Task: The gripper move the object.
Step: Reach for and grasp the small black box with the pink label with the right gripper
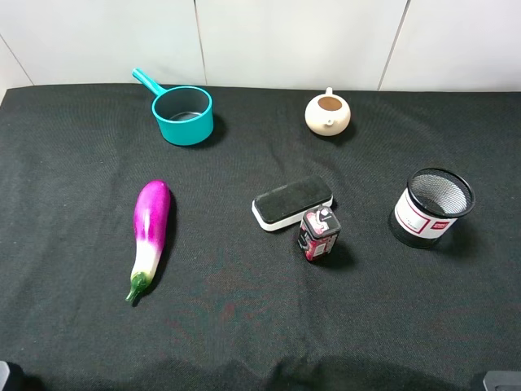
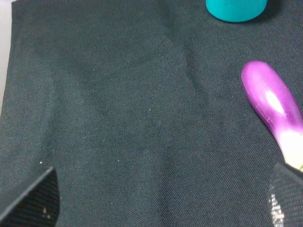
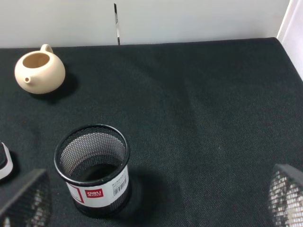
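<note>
object [image 1: 318,235]: upright, just beside eraser block [image 1: 293,203], on its camera-near side, contact unclear | left gripper [image 2: 158,203], right gripper [image 3: 156,201]: jaws wide, empty | handling estimate: light, rigid, tippable; grip flat sides mid-height

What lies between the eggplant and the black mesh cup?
In the exterior high view, the black-and-white eraser block and the small red-and-black box right beside it.
</note>
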Robot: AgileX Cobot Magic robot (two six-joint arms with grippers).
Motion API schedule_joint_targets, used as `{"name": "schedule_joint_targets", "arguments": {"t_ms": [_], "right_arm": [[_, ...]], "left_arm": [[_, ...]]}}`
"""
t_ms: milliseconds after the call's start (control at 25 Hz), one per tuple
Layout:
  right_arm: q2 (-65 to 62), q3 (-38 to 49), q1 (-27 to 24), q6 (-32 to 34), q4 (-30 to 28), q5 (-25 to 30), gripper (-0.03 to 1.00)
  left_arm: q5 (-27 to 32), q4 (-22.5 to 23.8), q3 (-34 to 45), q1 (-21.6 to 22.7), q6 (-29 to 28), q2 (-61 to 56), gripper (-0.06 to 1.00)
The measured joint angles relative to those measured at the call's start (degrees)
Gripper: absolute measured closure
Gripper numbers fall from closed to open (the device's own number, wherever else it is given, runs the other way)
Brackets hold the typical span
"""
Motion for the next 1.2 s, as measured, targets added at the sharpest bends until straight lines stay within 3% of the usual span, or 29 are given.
{"name": "schedule_joint_targets", "arguments": {"t_ms": [520,920,1200], "right_arm": [[4.31,-3.56,0.0,-4.11,4.25,-0.26,0.27],[21.84,-11.6,0.0,-16.0,7.97,-0.26,0.27],[30.41,-12.63,1.05,-22.12,9.77,-0.37,0.27]], "left_arm": [[0.0,0.0,0.0,0.0,0.0,0.0,0.01],[0.0,0.0,0.0,0.0,0.0,0.0,0.01],[0.0,0.0,0.0,0.0,0.0,0.0,0.01]]}}
